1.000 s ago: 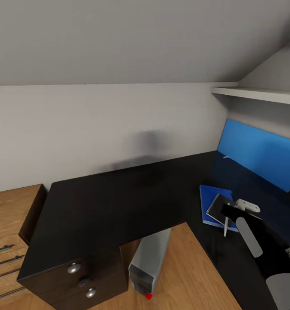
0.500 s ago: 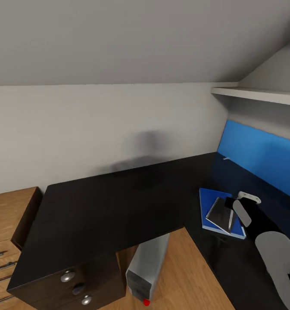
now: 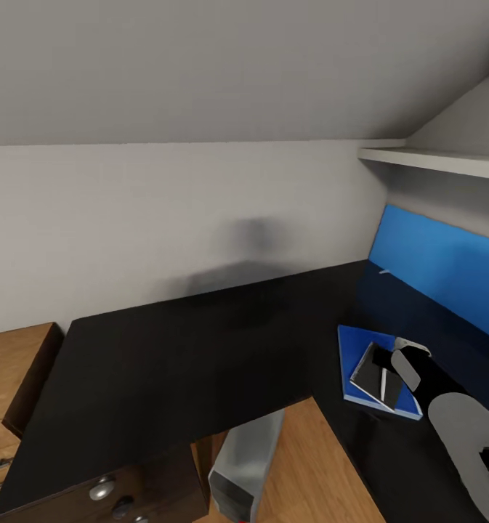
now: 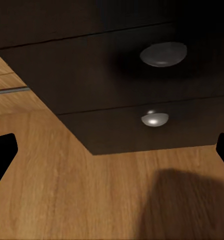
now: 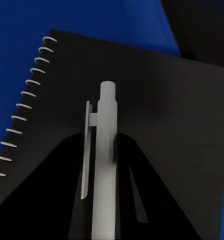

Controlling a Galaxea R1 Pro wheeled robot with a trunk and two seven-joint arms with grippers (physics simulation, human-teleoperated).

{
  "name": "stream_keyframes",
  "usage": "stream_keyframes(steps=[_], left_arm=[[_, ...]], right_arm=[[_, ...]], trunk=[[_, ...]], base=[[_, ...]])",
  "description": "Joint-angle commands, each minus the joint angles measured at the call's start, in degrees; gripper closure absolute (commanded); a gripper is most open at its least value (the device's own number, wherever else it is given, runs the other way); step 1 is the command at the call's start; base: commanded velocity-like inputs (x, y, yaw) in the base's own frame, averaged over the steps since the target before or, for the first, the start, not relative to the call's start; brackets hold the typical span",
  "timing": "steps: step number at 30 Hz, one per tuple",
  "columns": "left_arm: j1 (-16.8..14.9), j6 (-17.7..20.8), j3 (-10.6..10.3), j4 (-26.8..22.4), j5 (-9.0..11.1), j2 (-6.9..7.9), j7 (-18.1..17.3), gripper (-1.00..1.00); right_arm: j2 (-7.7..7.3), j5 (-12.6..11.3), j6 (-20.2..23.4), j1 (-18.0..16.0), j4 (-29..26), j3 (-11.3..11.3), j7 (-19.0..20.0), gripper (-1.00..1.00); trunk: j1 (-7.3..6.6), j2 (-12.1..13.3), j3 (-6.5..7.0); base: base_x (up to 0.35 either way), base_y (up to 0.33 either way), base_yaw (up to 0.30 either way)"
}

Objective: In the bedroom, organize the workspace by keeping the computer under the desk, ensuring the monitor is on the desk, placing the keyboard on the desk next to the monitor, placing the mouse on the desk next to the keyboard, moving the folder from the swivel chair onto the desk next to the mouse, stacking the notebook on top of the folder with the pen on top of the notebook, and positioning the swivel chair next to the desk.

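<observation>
Step in hand: pen placement. At the head view's lower right, the right gripper [image 3: 389, 363] fingers grip the pen [image 5: 104, 165] over the notebook [image 3: 378, 372] (atop the folder [image 3: 354, 349], on the counter [image 3: 186, 349]). Next move: lower, release. Left fingers [image 4: 2, 155] spread, empty.

— Lower right of the head view?
— Pen [image 3: 382, 383] atop notebook [image 3: 375, 369], atop folder [image 3: 360, 354], on desk [image 3: 186, 349]; panel [image 3: 437, 269] behind.
— Bottom centre?
— Computer [image 3: 244, 457] under desk edge; drawers [image 3: 120, 494] left of it, chest [image 3: 4, 370] at far left.
</observation>
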Motion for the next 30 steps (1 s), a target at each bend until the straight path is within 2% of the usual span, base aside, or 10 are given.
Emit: stream_keyframes(steps=[1,8,14,23,30], left_arm=[[0.0,-0.1,-0.1,-0.1,-0.1,0.01,0.3,-1.00],[0.0,0.0,-0.1,0.0,-0.1,0.01,0.3,-1.00],[0.0,0.1,-0.1,0.0,-0.1,0.00,0.2,-1.00],[0.0,0.1,-0.2,1.9,-0.2,0.01,0.3,-1.00],[0.0,0.0,-0.2,2.0,-0.2,0.00,0.3,-1.00]], right_arm=[[0.01,-0.6,0.2,0.0,-0.1,0.0,-0.3,1.00],[0.06,-0.6,-0.2,0.0,-0.1,0.0,-0.1,1.00],[0.07,-0.6,-1.6,0.0,0.1,-0.1,0.1,1.00],[-0.07,-0.5,-1.7,0.0,0.2,-0.2,0.1,1.00],[-0.10,-0.5,-1.6,0.0,0.2,-0.2,0.1,1.00]], trunk=[[0.01,0.0,-0.05],[0.01,0.0,-0.05],[0.01,0.0,-0.05],[0.01,0.0,-0.05],[-1.53,2.8,1.21]], base=[[0.039,0.000,0.000],[0.025,0.000,0.000],[0.168,0.000,0.000],[0.014,0.000,0.000],[0.000,0.000,0.000]])
